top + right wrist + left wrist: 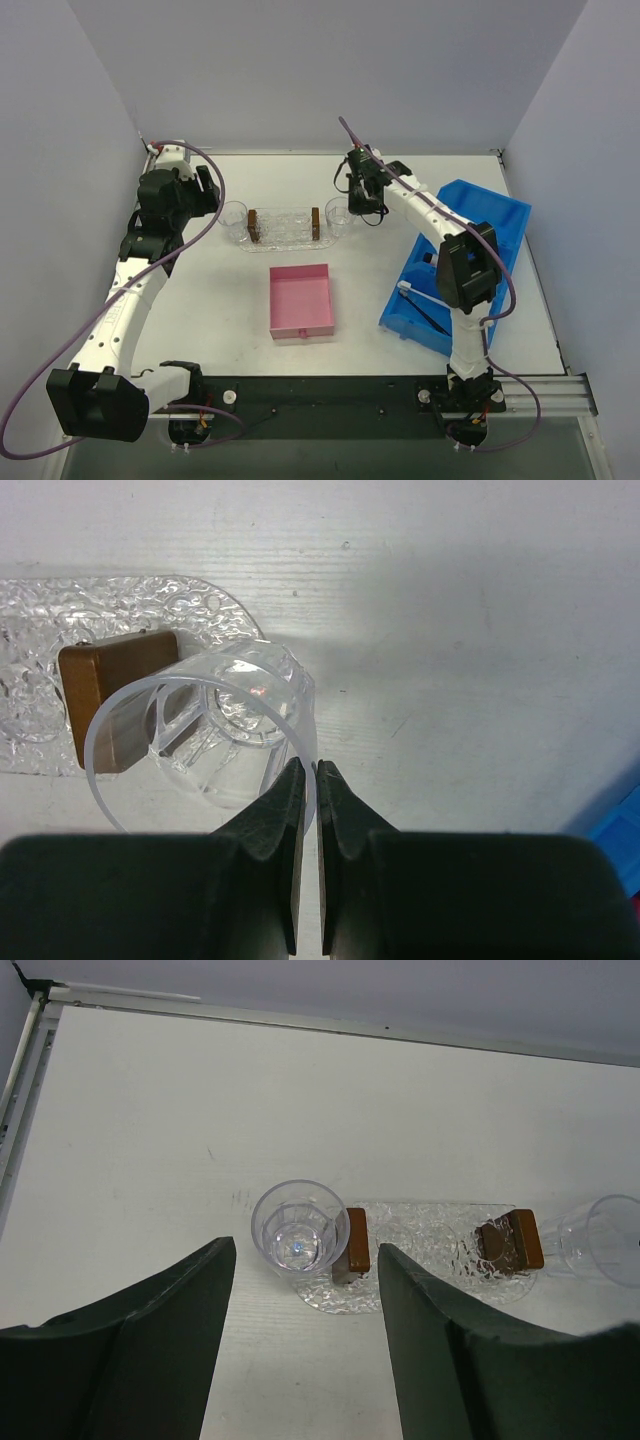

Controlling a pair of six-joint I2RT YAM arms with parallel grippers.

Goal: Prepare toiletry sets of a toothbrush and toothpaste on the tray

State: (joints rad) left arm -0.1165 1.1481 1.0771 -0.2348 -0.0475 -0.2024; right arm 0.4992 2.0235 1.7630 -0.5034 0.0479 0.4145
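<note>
The clear bumpy tray point(284, 230) lies at the back middle of the table with two brown blocks, and a clear cup stands at each end. My right gripper point(361, 207) is shut on the rim of the right cup point(339, 217); in the right wrist view the fingers point(290, 800) pinch the cup's wall point(200, 735) beside a brown block point(112, 680). My left gripper point(305, 1252) is open just short of the left cup point(298, 1228), apart from it. A thin toothbrush-like stick point(425, 305) lies in the blue bin. No toothpaste is in view.
A square pink box point(300, 300) sits in front of the tray. The big blue bin point(480, 225) stands at the right, under my right arm. Walls close the table's back and sides.
</note>
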